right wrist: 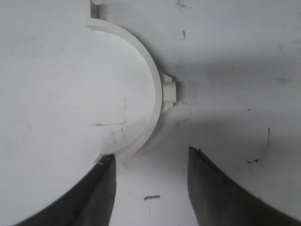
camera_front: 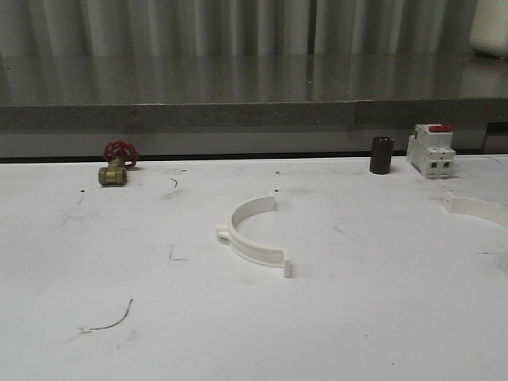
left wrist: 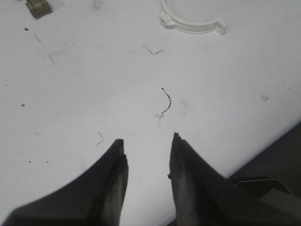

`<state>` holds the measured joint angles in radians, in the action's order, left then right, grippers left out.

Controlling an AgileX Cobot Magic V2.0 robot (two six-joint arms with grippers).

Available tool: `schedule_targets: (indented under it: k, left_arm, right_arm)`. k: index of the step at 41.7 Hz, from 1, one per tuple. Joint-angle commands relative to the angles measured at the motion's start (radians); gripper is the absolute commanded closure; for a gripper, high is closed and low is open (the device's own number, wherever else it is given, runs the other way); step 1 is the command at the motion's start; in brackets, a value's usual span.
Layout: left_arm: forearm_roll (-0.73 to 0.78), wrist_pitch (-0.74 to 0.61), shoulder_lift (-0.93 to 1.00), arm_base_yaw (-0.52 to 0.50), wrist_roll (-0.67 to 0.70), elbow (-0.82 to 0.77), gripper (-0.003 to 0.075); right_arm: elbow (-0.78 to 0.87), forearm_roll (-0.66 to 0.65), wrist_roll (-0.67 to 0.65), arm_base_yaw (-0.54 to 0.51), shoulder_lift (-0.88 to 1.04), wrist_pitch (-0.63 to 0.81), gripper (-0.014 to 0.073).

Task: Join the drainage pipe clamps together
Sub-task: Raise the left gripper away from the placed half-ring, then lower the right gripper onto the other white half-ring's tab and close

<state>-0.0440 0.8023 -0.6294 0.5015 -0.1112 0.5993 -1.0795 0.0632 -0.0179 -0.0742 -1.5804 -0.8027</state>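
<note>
Now, left gripper (left wrist: 146,141): I see it parted, nothing between.
Right gripper (right wrist: 150,157): spread, hovering beside second clamp (right wrist: 141,84), right table edge.
First clamp (camera_front: 252,238): mid-table (camera_front: 159,317).

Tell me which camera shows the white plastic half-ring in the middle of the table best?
The front view: the whole white plastic half-ring lies unobstructed mid-table. The left wrist view catches it cut off at the frame's edge.

2 white half-ring clamps (camera_front: 252,232) (camera_front: 480,210), flat, well apart
</note>
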Motion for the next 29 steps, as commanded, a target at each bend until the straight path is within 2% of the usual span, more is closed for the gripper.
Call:
schedule_targets:
  k: [1,15,29]
  left_arm:
    - [-0.01,-0.066,0.004,-0.002,-0.001,0.026,0.05]
    - [-0.01,-0.066,0.004,-0.002,-0.001,0.026,0.05]
    - [-0.01,-0.066,0.004,-0.002,-0.001,0.026,0.05]
  right_arm:
    - [-0.034,0.011,0.001,-0.007,-0.014,0.092,0.0207]
    - [-0.034,-0.026,0.001,-0.007,-0.134,0.201,0.0207]
    - [-0.034,-0.027,0.001,-0.007,-0.186,0.242,0.0215]
